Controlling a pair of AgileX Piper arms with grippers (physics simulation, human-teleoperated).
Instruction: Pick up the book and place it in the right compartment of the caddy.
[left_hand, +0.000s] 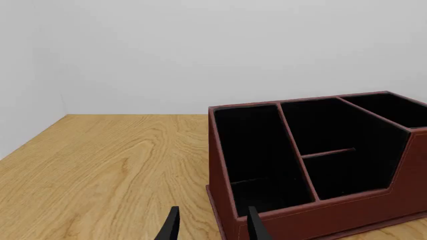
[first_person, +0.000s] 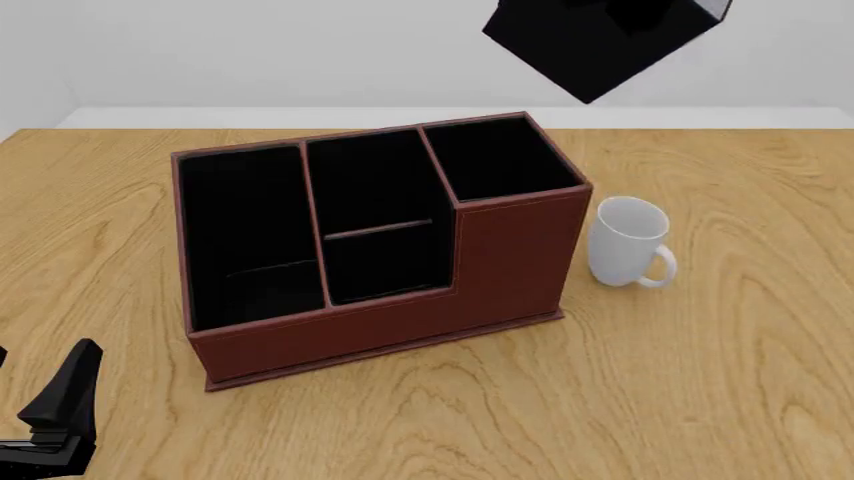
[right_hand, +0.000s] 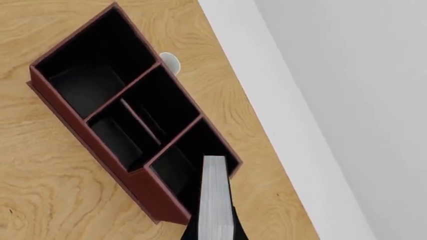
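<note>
Black jaws of the right gripper clamp the book, mostly cut off at the frame edge; only white page edges between thin black covers show. Front view: book tilted, high above the caddy, over its right compartment, top cropped. Left gripper low beside the caddy's long end, jaws narrowly apart, holding nothing. White mug just beside the caddy on the wooden surface.
</note>
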